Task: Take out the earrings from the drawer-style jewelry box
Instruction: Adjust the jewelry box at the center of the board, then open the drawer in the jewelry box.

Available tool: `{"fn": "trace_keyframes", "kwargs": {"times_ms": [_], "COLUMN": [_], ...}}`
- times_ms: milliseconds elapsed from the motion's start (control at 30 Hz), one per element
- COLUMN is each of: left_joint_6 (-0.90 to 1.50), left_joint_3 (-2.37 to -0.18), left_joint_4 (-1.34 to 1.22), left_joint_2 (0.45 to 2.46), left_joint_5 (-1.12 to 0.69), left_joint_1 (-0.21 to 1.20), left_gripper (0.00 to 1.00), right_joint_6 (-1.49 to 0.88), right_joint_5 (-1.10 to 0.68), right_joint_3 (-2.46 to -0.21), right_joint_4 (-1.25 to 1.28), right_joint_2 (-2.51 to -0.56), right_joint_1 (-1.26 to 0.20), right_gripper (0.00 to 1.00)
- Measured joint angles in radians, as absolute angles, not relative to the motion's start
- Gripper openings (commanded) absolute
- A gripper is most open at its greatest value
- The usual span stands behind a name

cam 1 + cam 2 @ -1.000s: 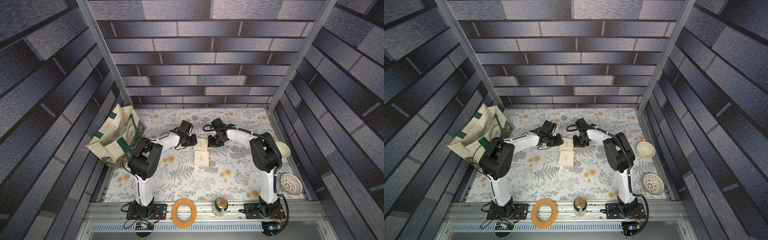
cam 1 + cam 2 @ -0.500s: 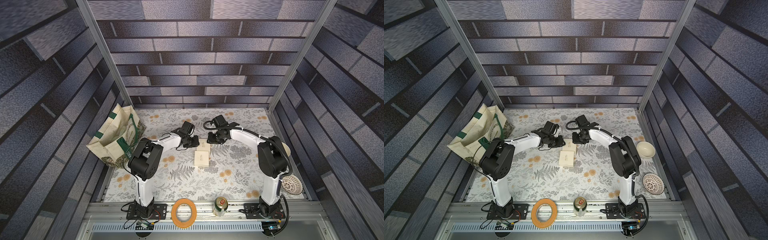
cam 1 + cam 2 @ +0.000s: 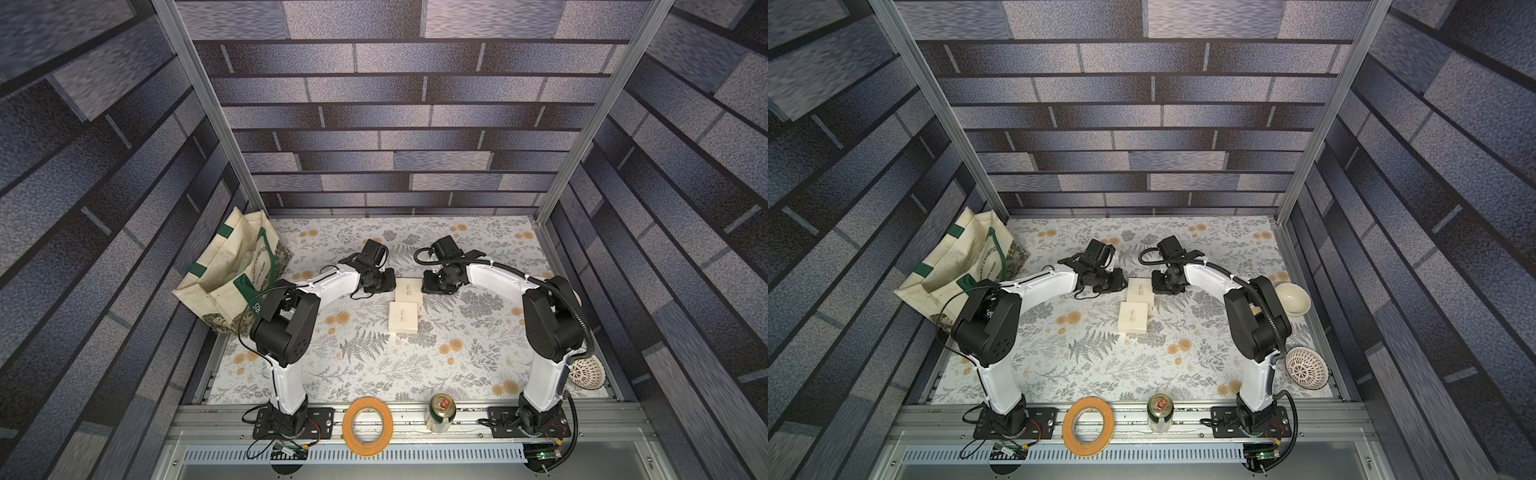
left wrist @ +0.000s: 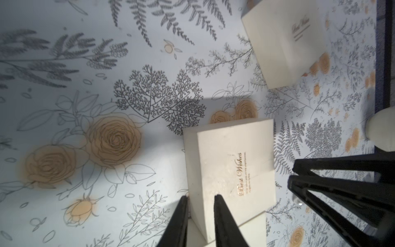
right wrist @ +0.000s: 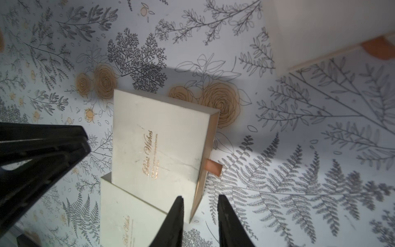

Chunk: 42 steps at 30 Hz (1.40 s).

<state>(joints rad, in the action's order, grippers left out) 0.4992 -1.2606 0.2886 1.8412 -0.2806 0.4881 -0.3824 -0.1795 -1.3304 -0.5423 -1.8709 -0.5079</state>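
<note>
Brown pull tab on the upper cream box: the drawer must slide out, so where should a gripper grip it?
Pinch the pull tab across its flat faces, coming from the bare-table side it points toward. It is a thin strip jutting from the drawer end of the cream box.

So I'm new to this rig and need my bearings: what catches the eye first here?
The left gripper and right gripper flank the cream boxes at the middle of the floral table. A cream-and-green tote bag slumps at its left edge, and an orange tape roll lies by a can on the front rail.
</note>
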Motion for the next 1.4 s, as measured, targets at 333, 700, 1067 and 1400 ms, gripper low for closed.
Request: {"fn": "trace_keyframes", "kwargs": {"times_ms": [333,700,1067,1400], "left_joint_6": [0.506,0.548,0.577,0.577], "left_joint_3": [-1.381,-1.348,-1.274,-1.269], "left_joint_4": [0.255,0.209,0.186,0.191], "left_joint_2": [1.843,1.925,1.925,1.926], "left_joint_5": [-0.406,-0.479,-0.49,-0.473], "left_joint_1": [0.484,0.517,0.524,0.524], "left_gripper": [0.25,0.25,0.24,0.24], "right_joint_6": [-0.409,-0.454,-0.479,-0.492], "right_joint_5": [-0.183,-0.227,-0.253,-0.259], "right_joint_3": [-1.309,-1.305,-1.295,-1.293], "right_joint_4": [-0.519,-0.461,-0.435,-0.418], "right_joint_2": [-1.866,-1.883,-1.914,-1.934], "right_joint_1": [-0.472,-0.464,-0.464,-0.464], "right_gripper": [0.29,0.26,0.25,0.25]}}
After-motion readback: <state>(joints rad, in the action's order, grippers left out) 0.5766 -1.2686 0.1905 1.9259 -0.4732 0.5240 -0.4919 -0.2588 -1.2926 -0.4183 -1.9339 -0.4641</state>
